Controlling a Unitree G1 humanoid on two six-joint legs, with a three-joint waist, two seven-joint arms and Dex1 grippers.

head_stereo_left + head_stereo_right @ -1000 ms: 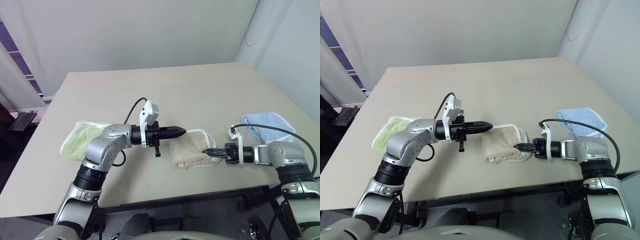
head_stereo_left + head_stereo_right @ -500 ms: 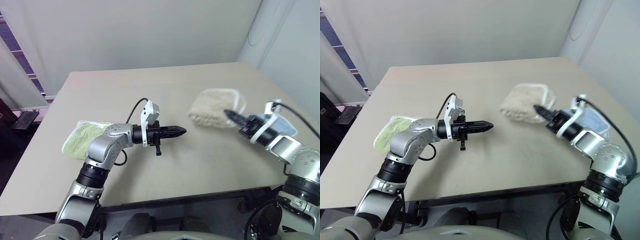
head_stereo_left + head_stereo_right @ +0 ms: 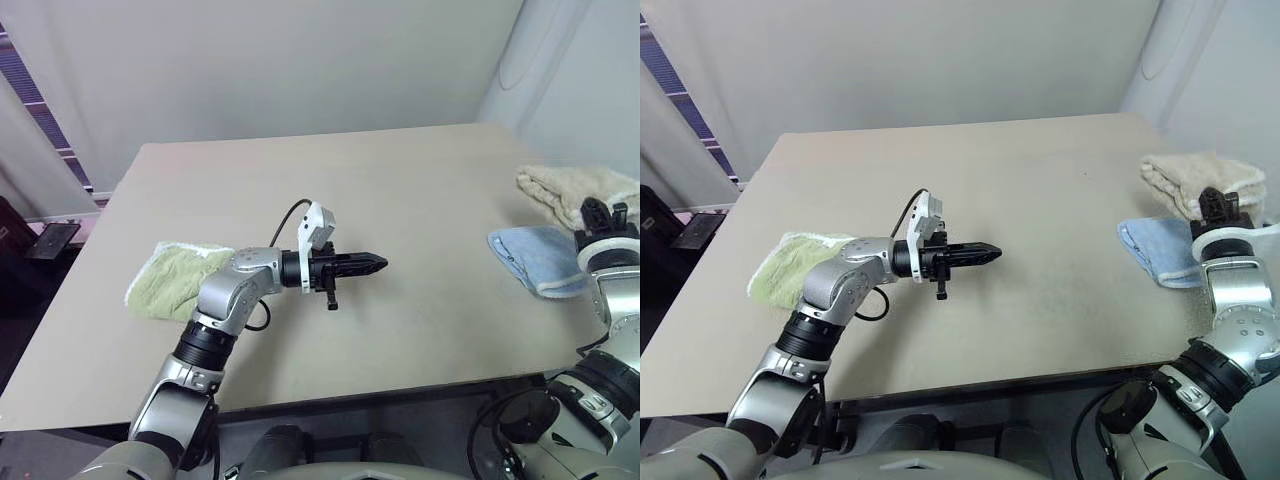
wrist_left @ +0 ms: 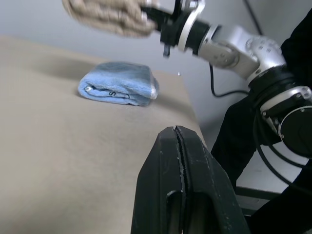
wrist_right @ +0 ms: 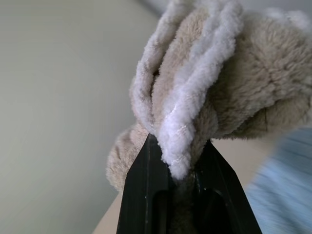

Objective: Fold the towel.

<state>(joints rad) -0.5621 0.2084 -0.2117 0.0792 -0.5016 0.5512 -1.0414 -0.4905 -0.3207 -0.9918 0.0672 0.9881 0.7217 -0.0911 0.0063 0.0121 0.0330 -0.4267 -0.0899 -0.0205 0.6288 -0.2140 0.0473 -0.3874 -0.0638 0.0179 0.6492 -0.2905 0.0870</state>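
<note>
Folded towel held over the counter's far right side

The counter carries the blue cloth; just beyond and above the blue cloth, the towel bunches ahead of the right hand, pinched there. The left hand is closed, empty.

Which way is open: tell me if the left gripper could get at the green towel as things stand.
Probably yes. The green towel lies uncovered on the table beside the left arm, and the left gripper is shut and holds nothing, though it points away.
</note>
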